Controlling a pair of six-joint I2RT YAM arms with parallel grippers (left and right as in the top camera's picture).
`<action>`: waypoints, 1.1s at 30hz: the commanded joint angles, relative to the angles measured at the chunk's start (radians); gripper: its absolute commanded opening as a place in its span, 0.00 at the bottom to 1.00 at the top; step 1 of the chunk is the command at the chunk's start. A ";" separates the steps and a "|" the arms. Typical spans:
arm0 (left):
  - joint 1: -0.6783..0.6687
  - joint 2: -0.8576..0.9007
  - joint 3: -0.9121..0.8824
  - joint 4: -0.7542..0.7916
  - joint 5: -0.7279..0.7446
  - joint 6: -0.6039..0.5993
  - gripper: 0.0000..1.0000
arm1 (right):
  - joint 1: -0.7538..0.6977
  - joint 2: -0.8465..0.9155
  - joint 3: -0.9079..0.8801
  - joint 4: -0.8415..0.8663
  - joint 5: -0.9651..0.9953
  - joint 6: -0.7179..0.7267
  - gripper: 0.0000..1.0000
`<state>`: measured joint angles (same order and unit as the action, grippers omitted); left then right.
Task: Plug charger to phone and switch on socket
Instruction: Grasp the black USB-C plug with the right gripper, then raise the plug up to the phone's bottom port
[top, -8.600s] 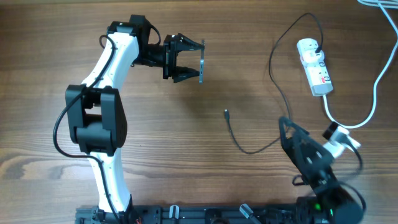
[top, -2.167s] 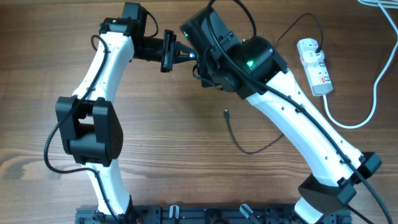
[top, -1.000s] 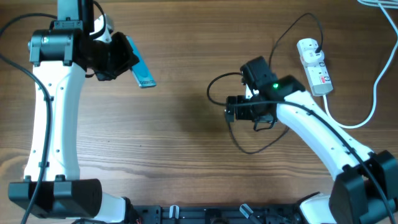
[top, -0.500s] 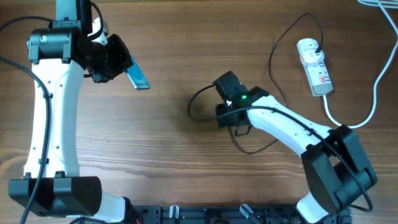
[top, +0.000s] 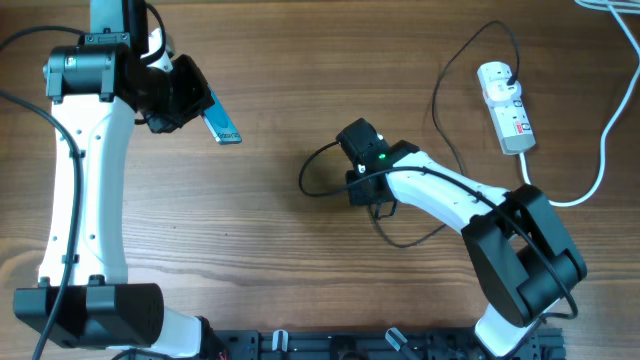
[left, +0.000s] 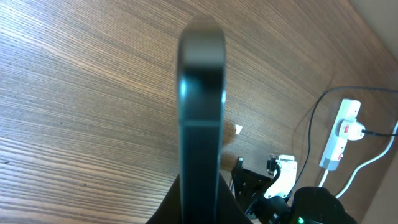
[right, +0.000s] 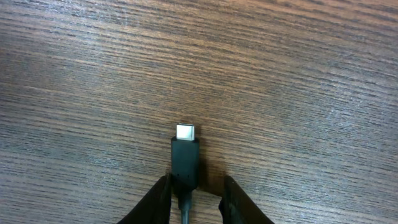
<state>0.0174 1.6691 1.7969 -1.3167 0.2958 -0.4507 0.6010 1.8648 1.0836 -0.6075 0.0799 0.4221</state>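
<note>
Now, the thin black charger plug (right: 185, 155) lying off-centre in your closing right pincer (right: 195, 182) could twist against the flat cyan-screened phone (top: 224, 127) clamped in your left pincer (top: 200, 108).

Bright even light, phone (left: 201, 124) blurred close-up

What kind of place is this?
Probably a robot test bench: two white arms over a wood-grain table, the left end effector holding a phone, the right end effector closing on a charger, a white power strip nearby.
</note>
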 joint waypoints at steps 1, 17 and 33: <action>0.004 0.001 0.003 0.007 -0.003 -0.006 0.04 | 0.002 0.064 -0.011 -0.002 -0.039 0.000 0.26; 0.004 0.001 0.003 0.006 -0.002 -0.006 0.04 | 0.002 0.064 -0.011 -0.029 -0.081 0.025 0.17; 0.004 0.001 0.003 0.172 0.417 0.111 0.04 | 0.002 -0.284 0.191 -0.182 -0.454 -0.164 0.04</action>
<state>0.0170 1.6691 1.7962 -1.1831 0.5438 -0.3786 0.6006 1.7313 1.2335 -0.7868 -0.1661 0.3218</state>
